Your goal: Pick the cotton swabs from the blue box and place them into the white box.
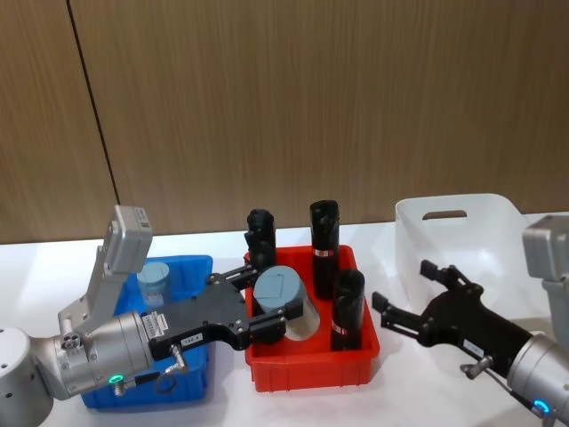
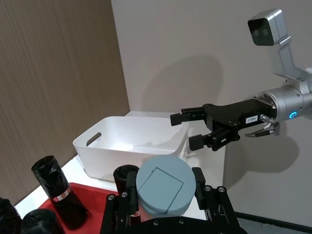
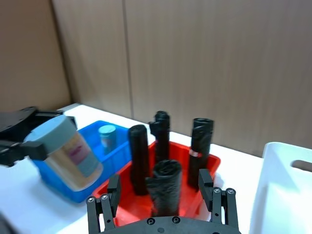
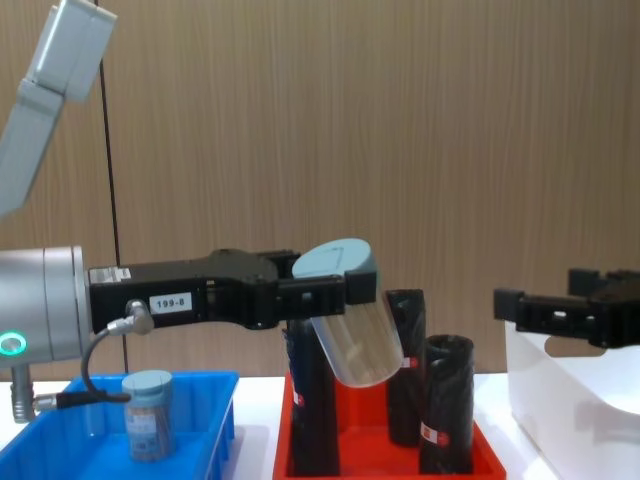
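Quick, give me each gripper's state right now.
Left gripper: shut on a cotton swabs jar, held over the red tray.
Right gripper: open, holding nothing.

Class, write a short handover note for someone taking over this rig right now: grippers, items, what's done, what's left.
Left gripper: shut on one cotton swab jar, tilted, in the air over the red tray.
Right gripper: open, empty, before the white box.
Blue box: second jar upright inside.
Done: one jar lifted out.
Left: place it in the white box, then fetch the other.
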You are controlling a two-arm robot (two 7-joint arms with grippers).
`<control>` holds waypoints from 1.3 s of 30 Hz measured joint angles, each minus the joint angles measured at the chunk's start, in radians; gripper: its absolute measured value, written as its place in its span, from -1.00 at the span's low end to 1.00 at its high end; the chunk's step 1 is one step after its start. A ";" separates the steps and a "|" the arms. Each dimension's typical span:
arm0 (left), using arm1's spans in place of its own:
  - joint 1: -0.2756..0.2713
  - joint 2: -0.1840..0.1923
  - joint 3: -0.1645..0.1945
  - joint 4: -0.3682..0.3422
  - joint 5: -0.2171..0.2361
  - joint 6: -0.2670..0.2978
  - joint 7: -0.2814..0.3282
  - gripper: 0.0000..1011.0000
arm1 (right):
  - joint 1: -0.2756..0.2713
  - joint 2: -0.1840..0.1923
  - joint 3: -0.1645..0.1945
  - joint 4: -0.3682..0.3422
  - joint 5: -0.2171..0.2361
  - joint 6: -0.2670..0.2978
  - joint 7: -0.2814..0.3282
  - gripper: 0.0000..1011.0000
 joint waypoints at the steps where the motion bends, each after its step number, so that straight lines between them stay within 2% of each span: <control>1: 0.000 0.000 0.000 0.000 0.000 0.000 0.000 0.35 | 0.005 0.004 0.000 0.001 0.002 0.010 0.024 0.98; 2: 0.000 0.000 0.000 0.000 0.000 0.000 -0.001 0.35 | 0.005 0.004 0.000 0.001 0.002 0.010 0.024 0.98; 9: 0.000 0.000 0.000 0.001 -0.001 -0.001 -0.001 0.35 | 0.033 0.017 -0.007 0.007 -0.014 0.050 0.128 0.98; 16: 0.000 0.000 0.000 0.001 -0.001 -0.001 -0.002 0.35 | 0.051 0.019 -0.020 0.012 -0.041 0.067 0.184 0.98; 28: 0.000 0.000 0.000 0.001 -0.001 -0.001 -0.003 0.35 | 0.077 0.008 -0.045 0.032 -0.078 0.077 0.238 0.98; 39: 0.000 0.000 0.000 0.000 -0.001 -0.001 -0.003 0.35 | 0.106 -0.018 -0.073 0.061 -0.112 0.079 0.266 0.98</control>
